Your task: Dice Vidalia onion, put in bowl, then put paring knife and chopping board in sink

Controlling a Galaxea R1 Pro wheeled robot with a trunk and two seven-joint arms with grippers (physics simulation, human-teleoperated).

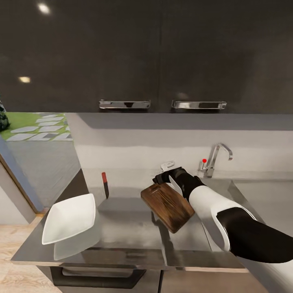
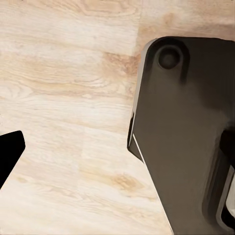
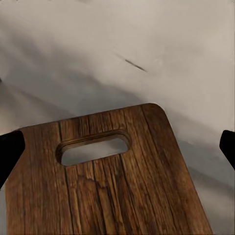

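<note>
Chopping board (image 3: 112, 181) lies between the right tool's (image 3: 117, 147) spread fingers.

- We see two soft ceiling-light reflections on the glossy dark upper cabinets (image 1: 122, 53), which otherwise stay dim.
- The long grey glossy metallic countertop (image 1: 122, 228) mirrors the white square bowl (image 1: 69, 217) and carries soft shadows.
- A broad shadow band crosses the pale wall (image 1: 162, 134).
- Our wrist views look slightly soft; the light wooden floor (image 2: 63, 98) is evenly bright.
</note>
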